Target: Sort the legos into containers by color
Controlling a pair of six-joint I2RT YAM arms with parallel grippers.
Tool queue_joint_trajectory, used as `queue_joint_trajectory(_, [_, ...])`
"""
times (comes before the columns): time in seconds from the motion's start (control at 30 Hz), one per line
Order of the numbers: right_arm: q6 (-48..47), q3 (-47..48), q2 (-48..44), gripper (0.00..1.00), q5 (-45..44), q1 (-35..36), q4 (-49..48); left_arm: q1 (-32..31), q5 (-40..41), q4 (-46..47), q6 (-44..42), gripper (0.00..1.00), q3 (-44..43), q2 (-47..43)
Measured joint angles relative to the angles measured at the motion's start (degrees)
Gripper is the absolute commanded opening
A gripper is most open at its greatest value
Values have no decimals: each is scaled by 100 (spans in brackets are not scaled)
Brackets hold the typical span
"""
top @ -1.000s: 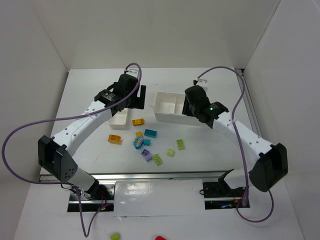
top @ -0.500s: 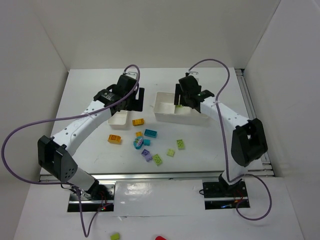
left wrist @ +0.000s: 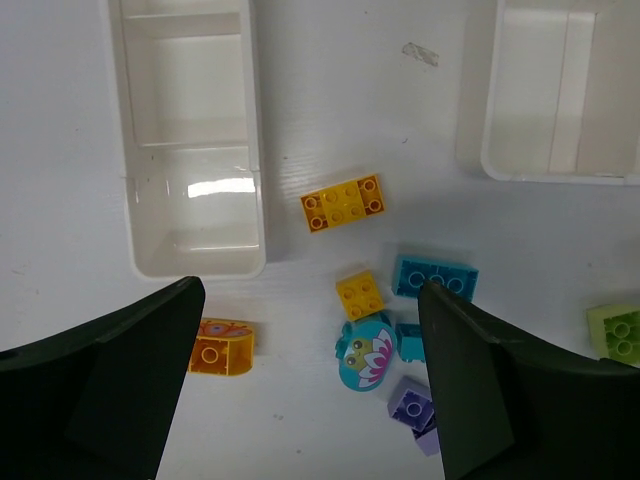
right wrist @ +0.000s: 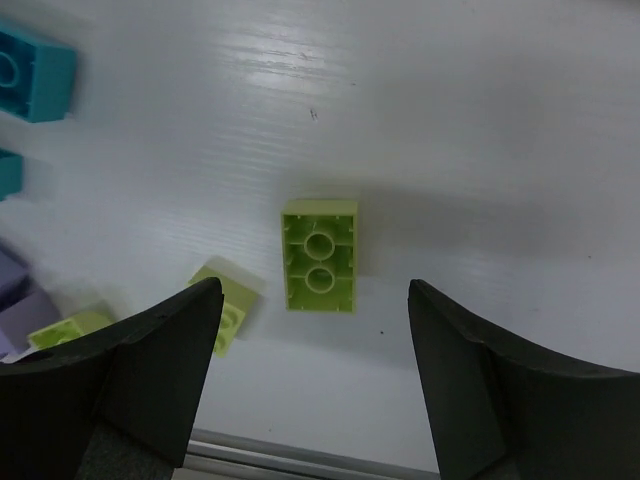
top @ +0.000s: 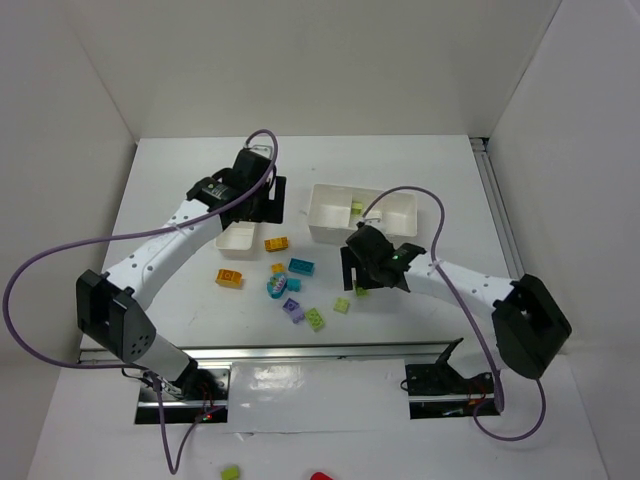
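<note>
Under spread right gripper: light green lego, gap either side.

A robotics lab cell. A white table is boxed in by plain white panels rising beyond the left gripper and right gripper and out to either side of them. Along the table's near edge, a metal rail runs by the arm bases, and purple cables loop loose.

The left wrist view's edges cut off the wider tray and a light green lego.
</note>
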State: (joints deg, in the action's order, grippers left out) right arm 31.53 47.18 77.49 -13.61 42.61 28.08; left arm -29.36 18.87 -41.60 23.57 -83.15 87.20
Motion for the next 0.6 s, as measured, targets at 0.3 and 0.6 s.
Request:
queue_joint_trajectory(0.3, [-118,-7,929,53,260,0,-308,0,-63,-35,72,95,2,111])
queue_joint_trajectory(0.6, [-138,345,940,33,35,-7,-24,0,-59,-42,50,97,7,111])
